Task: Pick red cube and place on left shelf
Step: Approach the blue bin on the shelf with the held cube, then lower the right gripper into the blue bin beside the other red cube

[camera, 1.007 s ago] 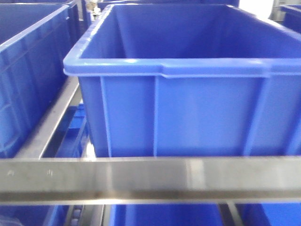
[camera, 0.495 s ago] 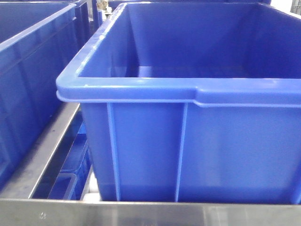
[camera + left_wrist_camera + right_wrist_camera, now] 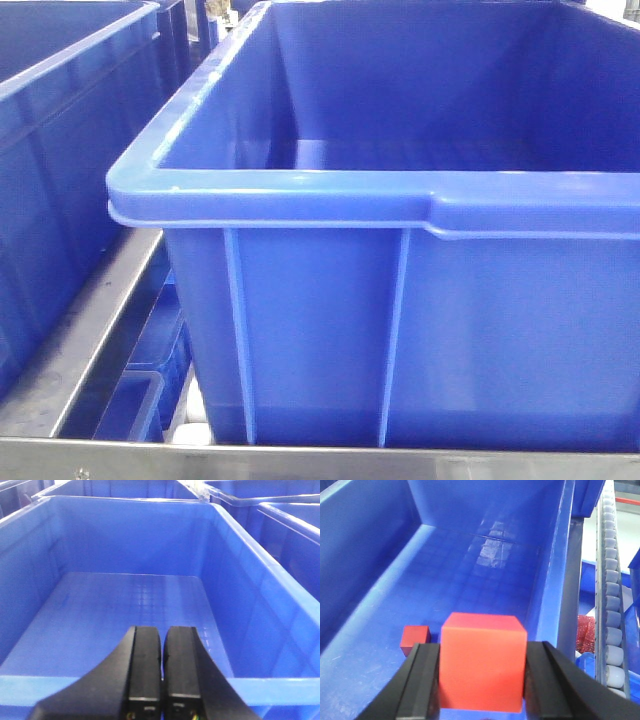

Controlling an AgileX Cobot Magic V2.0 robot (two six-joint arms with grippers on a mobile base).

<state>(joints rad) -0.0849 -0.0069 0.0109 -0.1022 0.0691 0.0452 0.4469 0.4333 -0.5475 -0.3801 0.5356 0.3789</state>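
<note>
Right wrist view: right tool (image 3: 483, 652) clamps red cube (image 3: 482, 667), flat face toward camera; left tool (image 3: 162, 636) closed

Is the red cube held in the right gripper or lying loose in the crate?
Held: the right gripper clamps the red cube on both sides, above the floor of the blue crate.

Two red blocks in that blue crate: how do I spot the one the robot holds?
In the right wrist view, find the blue crate. Over its floor, the right hand clamps the red cube between black fingers. It looks brighter than the darker red block lying loose at its left.
</note>
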